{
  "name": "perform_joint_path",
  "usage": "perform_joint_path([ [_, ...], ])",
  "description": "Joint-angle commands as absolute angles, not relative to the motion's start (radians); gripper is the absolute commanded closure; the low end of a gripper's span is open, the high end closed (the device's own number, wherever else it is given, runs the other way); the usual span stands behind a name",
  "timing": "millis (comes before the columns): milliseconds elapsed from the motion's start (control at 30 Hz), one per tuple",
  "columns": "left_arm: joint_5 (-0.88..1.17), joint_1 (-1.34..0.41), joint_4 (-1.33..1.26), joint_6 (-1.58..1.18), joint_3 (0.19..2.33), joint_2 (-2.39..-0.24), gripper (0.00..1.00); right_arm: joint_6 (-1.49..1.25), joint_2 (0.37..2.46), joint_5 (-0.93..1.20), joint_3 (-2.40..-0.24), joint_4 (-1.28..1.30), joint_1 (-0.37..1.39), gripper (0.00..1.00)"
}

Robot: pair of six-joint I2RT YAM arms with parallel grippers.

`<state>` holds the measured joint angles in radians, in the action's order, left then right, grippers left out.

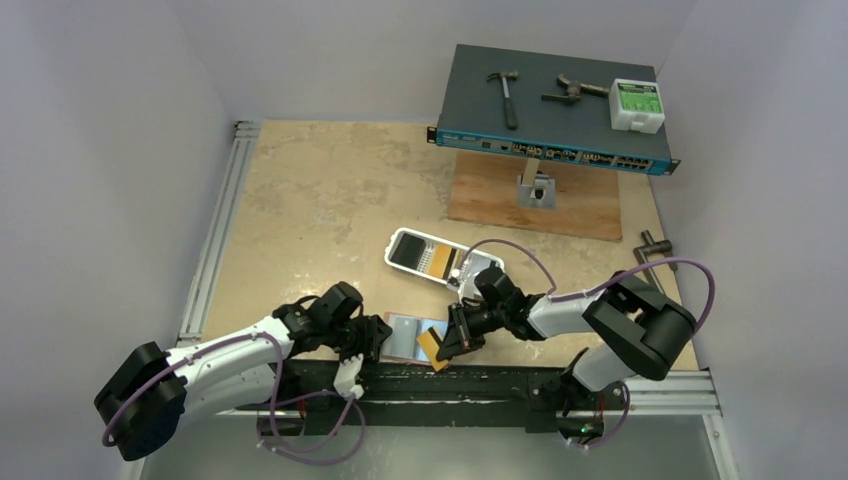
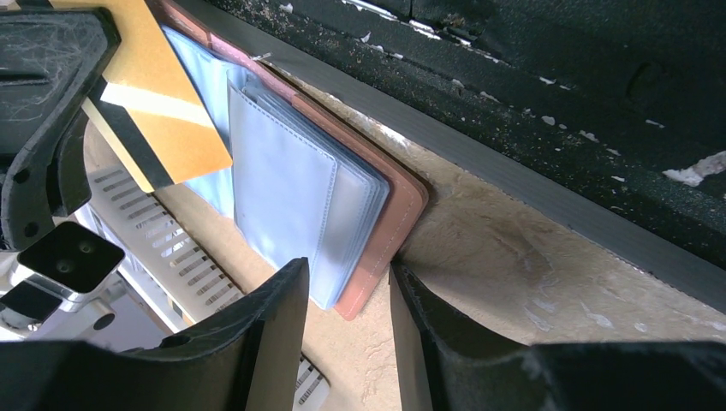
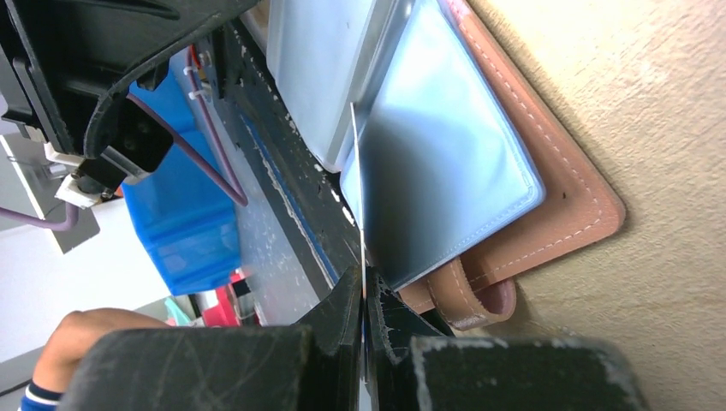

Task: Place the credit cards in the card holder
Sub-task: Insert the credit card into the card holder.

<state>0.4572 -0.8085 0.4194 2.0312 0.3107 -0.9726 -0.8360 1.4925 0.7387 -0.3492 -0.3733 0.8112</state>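
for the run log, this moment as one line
left gripper: part open at card holder edge | right gripper: shut on orange card | card: over open holder, mostly out | phase: inserting

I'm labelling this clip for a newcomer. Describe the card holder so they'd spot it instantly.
Look along the black rail at the near edge; just beyond it, between the left fingers and right fingers, lies the card holder. Unlike the white tray farther back, it is reddish-brown leather, lying open, showing pale blue-grey sleeves.
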Motion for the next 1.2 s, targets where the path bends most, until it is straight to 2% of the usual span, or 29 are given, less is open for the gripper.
perform_joint_path([
  [0,0.448,-0.815,0.512,2.028,0.299,-0.988,0.60,-0.804,1.503,0.768,-0.387,-0.361,0.808,1.00],
  [600,0.472,-0.819,0.481,2.012,0.287,-0.962,0.61,-0.855,1.580,0.711,-0.447,-0.419,0.808,1.00],
  [833,0.473,-0.822,0.475,2.019,0.278,-0.960,0.65,-0.865,1.574,0.641,-0.457,-0.387,0.809,1.00],
  [867,0.474,-0.822,0.476,2.020,0.277,-0.960,0.66,-0.863,1.566,0.626,-0.458,-0.372,0.808,0.99],
  [1000,0.478,-0.824,0.467,2.020,0.274,-0.955,0.67,-0.855,1.543,0.573,-0.472,-0.323,0.808,0.82],
  [1167,0.488,-0.826,0.451,2.015,0.275,-0.956,0.69,-0.850,1.540,0.533,-0.520,-0.265,0.821,0.75],
])
